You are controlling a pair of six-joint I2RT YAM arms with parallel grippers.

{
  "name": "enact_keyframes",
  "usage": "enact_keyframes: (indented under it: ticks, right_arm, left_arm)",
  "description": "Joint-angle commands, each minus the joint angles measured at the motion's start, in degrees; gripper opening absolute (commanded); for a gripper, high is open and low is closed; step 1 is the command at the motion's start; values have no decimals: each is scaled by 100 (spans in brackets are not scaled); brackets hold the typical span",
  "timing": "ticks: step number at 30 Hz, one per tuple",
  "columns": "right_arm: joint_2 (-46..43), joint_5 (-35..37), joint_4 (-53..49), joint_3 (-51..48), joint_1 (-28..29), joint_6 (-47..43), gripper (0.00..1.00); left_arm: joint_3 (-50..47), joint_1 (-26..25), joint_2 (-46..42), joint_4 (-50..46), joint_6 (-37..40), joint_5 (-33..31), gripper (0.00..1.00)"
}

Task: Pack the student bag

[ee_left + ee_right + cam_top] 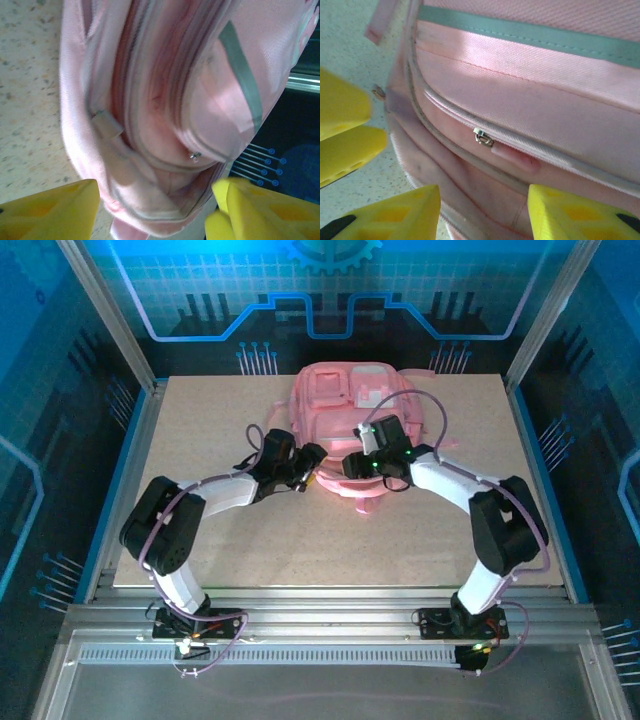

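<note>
Speckled beige tabletop (200, 540), blue-lit enclosure (60, 360). Large soft pink fabric backpack (345, 405) lies flat just ahead of my left gripper (155, 210) and right gripper (485, 210). Both have jaws parted astride its near edge, gripping nothing. Limp, probably light, will sag: pinch fabric beside small metal zipper pull (481, 137). Long axis runs away from both grippers, front up.

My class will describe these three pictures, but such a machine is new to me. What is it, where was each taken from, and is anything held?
Two robot arms are bolted at a table's near edge. The overhead picture shows both reaching to a pink student bag lying on it. The other two come from wrist cameras; the yellow wedges are each arm's own fingers. The left gripper and right gripper stand open astride the bag's zipped edge; neither visibly grips it.
</note>
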Motion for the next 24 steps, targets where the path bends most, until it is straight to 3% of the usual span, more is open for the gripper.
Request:
enact_keyframes:
  ticks: [1, 10, 15, 19, 24]
  right_arm:
    - [-417, -81, 24, -246, -132, 156, 47]
    - [-820, -199, 84, -709, -400, 166, 36]
    - [-822, -242, 258, -865, -469, 274, 36]
    - [-671, -121, 413, -900, -479, 341, 36]
    - [-270, -14, 598, -880, -480, 459, 32]
  left_arm:
    - [407, -87, 362, 210, -520, -299, 66]
    - [922, -118, 801, 488, -751, -385, 63]
    - [997, -143, 302, -216, -277, -248, 64]
    - [737, -144, -214, -607, 82, -538, 66]
    - [872, -140, -72, -505, 151, -591, 67]
